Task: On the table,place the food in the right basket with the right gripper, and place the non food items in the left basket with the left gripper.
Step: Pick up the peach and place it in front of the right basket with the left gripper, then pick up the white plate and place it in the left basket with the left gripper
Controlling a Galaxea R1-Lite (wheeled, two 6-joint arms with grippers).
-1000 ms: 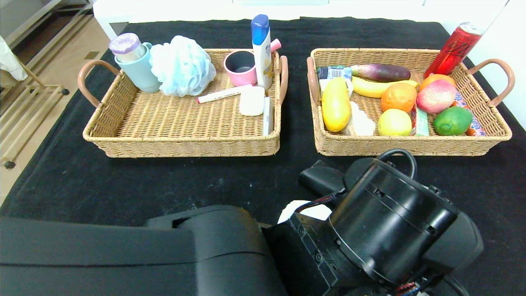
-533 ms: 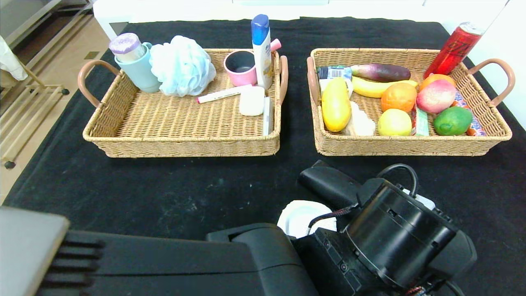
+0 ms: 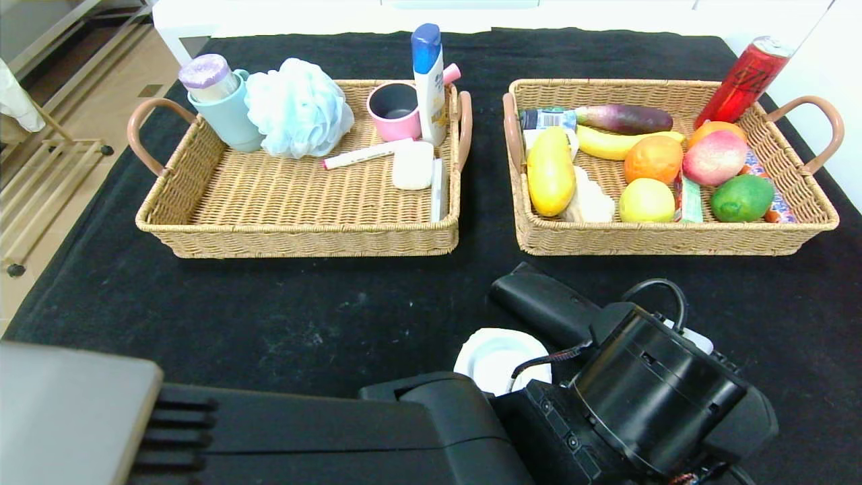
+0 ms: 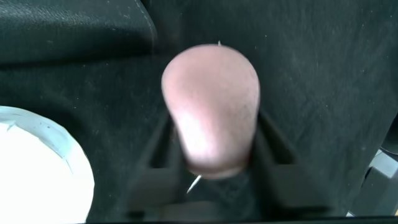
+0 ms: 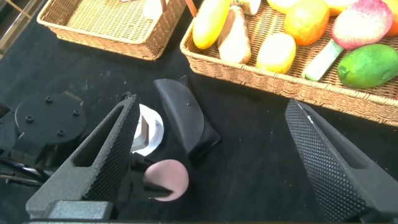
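A pale pinkish bun sits between the two fingers of my left gripper, which are opening just over the black table. It also shows in the right wrist view. In the head view the left arm hides it. The white ridged tub and the black half-moon pouch lie next to it. My right gripper hangs wide open and empty above them. The yellow loaf and the lemon-like ball lie in the right basket.
The left basket holds a blue mug, a bath pouf, a pink cup, a bottle, a marker and soap. The right basket also holds several fruits, snack bars and a red can. My arms fill the table's near edge.
My left gripper has come down, uncovering the white tub and more of the pouch.
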